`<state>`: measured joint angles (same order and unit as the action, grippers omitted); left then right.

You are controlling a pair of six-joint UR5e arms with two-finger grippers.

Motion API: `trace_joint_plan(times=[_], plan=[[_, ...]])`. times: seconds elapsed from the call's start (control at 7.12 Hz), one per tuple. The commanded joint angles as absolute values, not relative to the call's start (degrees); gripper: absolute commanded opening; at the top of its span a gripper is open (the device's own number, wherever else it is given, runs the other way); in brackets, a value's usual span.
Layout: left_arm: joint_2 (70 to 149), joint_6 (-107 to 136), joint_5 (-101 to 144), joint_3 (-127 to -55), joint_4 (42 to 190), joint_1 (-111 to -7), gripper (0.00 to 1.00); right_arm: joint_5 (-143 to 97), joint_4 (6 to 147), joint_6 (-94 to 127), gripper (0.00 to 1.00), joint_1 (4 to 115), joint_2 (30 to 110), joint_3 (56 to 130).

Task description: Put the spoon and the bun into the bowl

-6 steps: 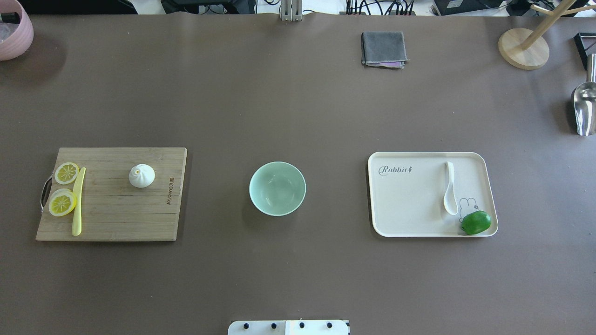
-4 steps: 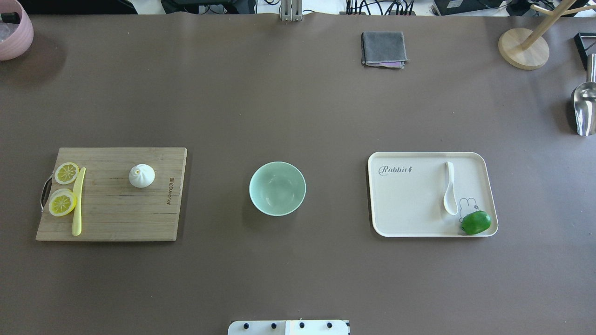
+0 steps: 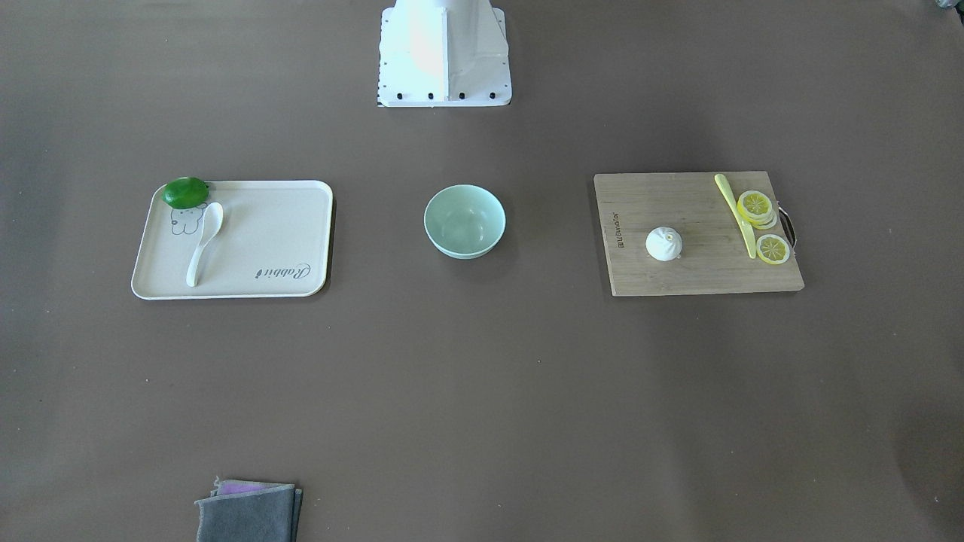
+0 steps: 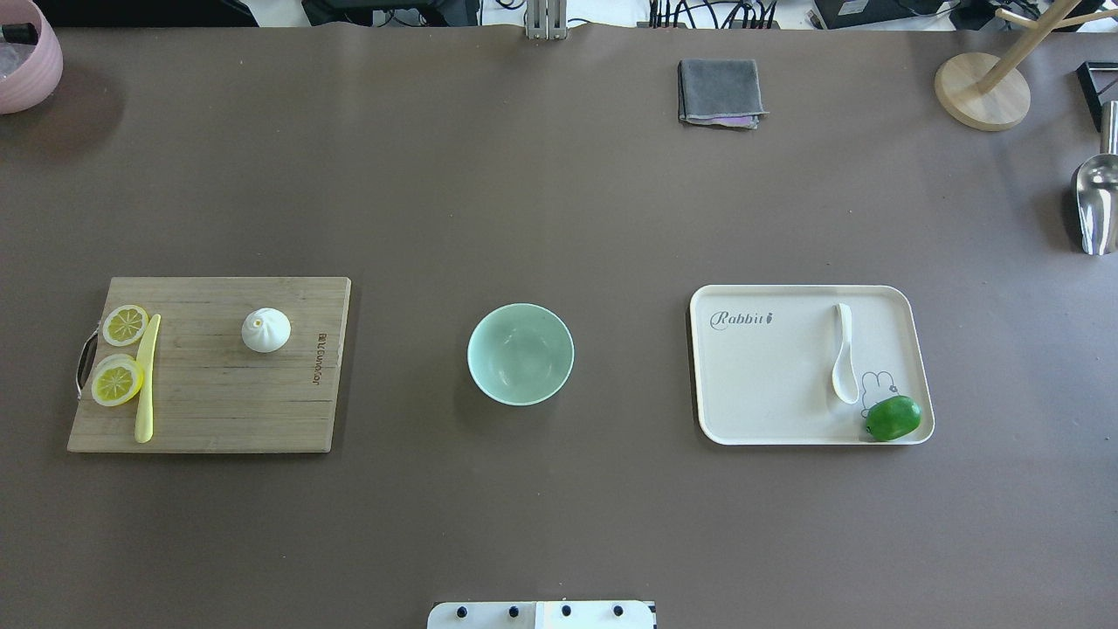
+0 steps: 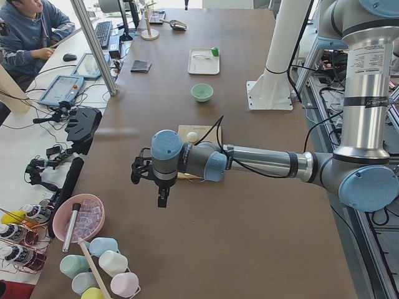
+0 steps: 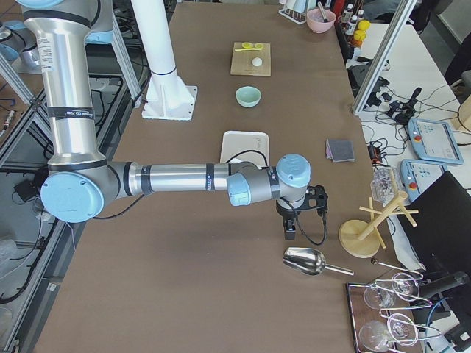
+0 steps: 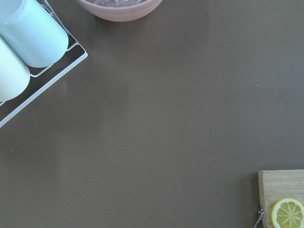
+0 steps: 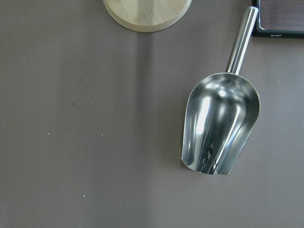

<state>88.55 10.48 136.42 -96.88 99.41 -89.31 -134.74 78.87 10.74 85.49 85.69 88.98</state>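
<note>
The white spoon [image 4: 843, 354] lies on a cream tray [image 4: 769, 384] to the right, its scoop next to a green lime [image 4: 893, 418]. The white bun [image 4: 265, 330] sits on a wooden cutting board [image 4: 218, 402] to the left. The mint-green bowl [image 4: 521, 354] stands empty between them. Neither gripper shows in the overhead or front view. The left gripper [image 5: 162, 198] hangs over the table left of the board. The right gripper [image 6: 289, 229] hangs near a metal scoop [image 8: 221, 123], right of the tray. I cannot tell whether either is open or shut.
Lemon slices [image 4: 118, 382] and a pale-yellow knife [image 4: 145, 384] lie on the board's left side. A grey cloth [image 4: 720, 91], a wooden stand [image 4: 982, 91] and a pink bowl [image 4: 26, 61] stand along the far edge. A cup rack [image 7: 28, 28] lies at the left end.
</note>
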Motion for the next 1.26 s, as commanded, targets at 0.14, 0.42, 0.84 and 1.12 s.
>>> trace_joint_plan(times=[0.14, 0.42, 0.84, 1.12], plan=[[88.5, 10.5, 136.5, -96.9, 99.3, -89.3, 0.98, -134.8, 76.2, 11.1, 1.0, 85.3, 85.8, 88.6], [88.5, 10.4, 136.4, -96.9, 99.4, -89.3, 0.98, -134.8, 76.2, 10.9, 1.0, 85.1, 85.8, 88.5], [88.5, 10.4, 136.5, -96.8, 99.4, -89.3, 0.98, -138.5, 75.9, 10.8, 1.0, 84.8, 86.1, 88.6], [88.8, 10.3, 136.5, -96.9, 99.5, -89.3, 0.98, -138.1, 75.3, 10.9, 1.0, 84.8, 86.1, 88.3]])
